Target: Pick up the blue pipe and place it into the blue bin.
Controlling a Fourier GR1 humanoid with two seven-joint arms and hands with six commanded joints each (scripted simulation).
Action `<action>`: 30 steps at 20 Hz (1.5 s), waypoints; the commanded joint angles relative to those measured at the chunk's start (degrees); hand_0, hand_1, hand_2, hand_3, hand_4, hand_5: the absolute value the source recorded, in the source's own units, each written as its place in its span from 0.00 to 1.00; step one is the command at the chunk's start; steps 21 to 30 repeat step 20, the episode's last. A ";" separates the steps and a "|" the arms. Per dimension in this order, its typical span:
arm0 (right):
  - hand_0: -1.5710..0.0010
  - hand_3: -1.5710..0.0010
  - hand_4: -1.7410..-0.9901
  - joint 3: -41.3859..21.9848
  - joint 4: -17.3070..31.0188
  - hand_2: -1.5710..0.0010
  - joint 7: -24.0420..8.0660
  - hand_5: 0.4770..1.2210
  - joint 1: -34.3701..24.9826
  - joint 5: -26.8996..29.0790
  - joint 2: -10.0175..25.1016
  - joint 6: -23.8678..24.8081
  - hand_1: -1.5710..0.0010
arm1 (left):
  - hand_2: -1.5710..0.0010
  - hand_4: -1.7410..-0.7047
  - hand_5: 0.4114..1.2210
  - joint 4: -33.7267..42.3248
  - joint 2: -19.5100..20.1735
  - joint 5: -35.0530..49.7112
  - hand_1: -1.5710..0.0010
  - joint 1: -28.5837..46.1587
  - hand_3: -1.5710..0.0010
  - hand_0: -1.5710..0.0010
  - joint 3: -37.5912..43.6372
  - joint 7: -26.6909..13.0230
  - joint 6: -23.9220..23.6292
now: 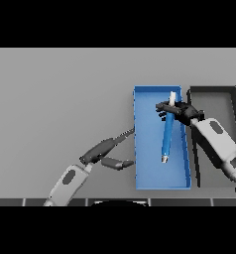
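The right hand [182, 112] has its fingers curled round the upper part of the blue pipe [167, 134], just below the pipe's pale top end, and holds it over the blue bin [145, 178]. The pipe runs lengthwise along the bin, roughly parallel to its long sides, and sits toward the bin's right wall; whether its lower, metal-tipped end already touches the bin floor cannot be told from this view. The step in hand looks like the release. To do it well, the hand should lower until the pipe lies low inside the bin, keeping it aligned with the long sides so neither end catches on a wall, and nudge it slightly toward the bin's middle, since it sits close to the right wall. Then the fingers should let go gently and the hand rise straight up, so the pipe is not dragged along or flicked over the rim into the dark bin [216, 99] that stands just right of the blue bin. The left hand [107, 149] rests on the counter [55, 99] just left of the blue bin, fingers relaxed and straight, one fingertip reaching to the bin's left wall; it should keep away so it does not shove the bin.
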State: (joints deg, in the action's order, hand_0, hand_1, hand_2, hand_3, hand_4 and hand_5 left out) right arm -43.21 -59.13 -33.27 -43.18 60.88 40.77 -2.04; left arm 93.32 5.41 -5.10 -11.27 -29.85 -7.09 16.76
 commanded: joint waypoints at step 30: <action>0.86 1.00 0.78 -4.34 -0.41 0.98 2.80 0.43 -0.91 -6.66 0.77 -4.34 0.94 | 1.00 0.83 0.08 1.88 0.31 -0.30 1.00 1.48 1.00 1.00 -0.72 -0.38 -0.38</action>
